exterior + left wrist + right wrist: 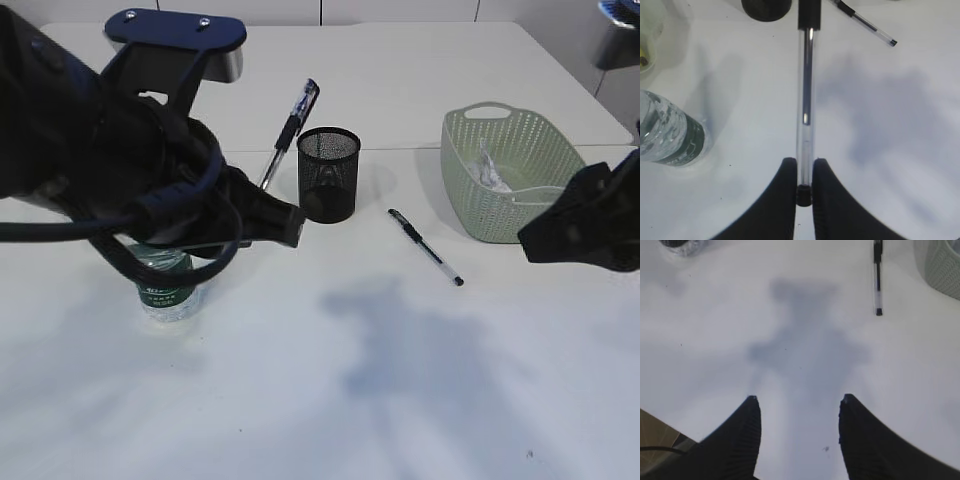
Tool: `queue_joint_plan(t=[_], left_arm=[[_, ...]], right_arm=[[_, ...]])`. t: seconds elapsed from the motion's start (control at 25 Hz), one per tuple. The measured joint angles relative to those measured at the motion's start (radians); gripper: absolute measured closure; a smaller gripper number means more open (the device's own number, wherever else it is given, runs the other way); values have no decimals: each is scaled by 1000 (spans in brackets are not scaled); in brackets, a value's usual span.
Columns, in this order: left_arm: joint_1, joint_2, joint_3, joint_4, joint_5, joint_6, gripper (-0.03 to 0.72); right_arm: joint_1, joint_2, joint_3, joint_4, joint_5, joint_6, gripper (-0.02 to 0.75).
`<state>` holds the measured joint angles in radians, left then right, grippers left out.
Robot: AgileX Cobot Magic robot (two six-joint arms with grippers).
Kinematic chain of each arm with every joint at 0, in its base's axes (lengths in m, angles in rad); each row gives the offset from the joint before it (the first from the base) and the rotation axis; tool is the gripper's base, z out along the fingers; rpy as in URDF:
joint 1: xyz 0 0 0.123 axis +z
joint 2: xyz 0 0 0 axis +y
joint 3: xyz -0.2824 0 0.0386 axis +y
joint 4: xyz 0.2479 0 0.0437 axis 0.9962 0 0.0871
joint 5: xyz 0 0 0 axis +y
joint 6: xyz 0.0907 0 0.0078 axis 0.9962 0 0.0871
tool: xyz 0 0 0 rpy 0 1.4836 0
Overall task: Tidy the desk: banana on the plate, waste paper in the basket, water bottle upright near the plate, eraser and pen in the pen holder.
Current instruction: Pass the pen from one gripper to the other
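A: Left gripper (pixel 290 222), seen from outside, is clamped nearly shut on a pen (pixel 290 130). That pen is held tilted, its capped end raised behind and to the left of the mesh pen holder (pixel 328 174), which stands just beside the jaws.

B: And the second pen (pixel 425 246)?

A: It is laid flat on the desk (pixel 420 400), slanting between holder and basket (pixel 510 170). Crumpled paper (pixel 490 170) is seen inside the basket. The water bottle (pixel 165 290) is stood upright under the left arm.

B: Left wrist view?

A: The held pen (pixel 805 100) is pinched at its tip between the fingertips (pixel 787 185), its long axis running straight away from the jaws toward the holder (pixel 766 9). To drop it in, it is judged the far end must be carried over the rim.

B: Right wrist view?

A: Right gripper (pixel 799 402) is kept about half open, nothing held. The loose pen (pixel 878 275) is pointed lengthwise ahead and to its right, so this arm is judged the nearer one.

B: Counts?

A: Two pens, one holder, one basket, one bottle. No eraser is made out; plate and banana cannot be confirmed.
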<state>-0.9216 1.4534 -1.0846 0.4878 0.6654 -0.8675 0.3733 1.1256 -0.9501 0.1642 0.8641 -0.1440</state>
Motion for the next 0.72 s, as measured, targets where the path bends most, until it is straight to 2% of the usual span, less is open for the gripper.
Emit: queue_joint_plan(t=[0.2, 0.44, 0.56, 0.72], left_arm=[[-27, 0, 0, 0, 0, 0, 664], [-36, -21, 0, -2, 0, 0, 663], [-36, -40, 0, -2, 0, 0, 664], [-36, -51, 0, -2, 0, 0, 664]], right_arm=[[0, 0, 2, 44, -93, 0, 360], [0, 11, 4, 166, -213, -8, 360], [0, 37, 4, 278, -289, -33, 360], [0, 97, 4, 529, -346, -164, 360]])
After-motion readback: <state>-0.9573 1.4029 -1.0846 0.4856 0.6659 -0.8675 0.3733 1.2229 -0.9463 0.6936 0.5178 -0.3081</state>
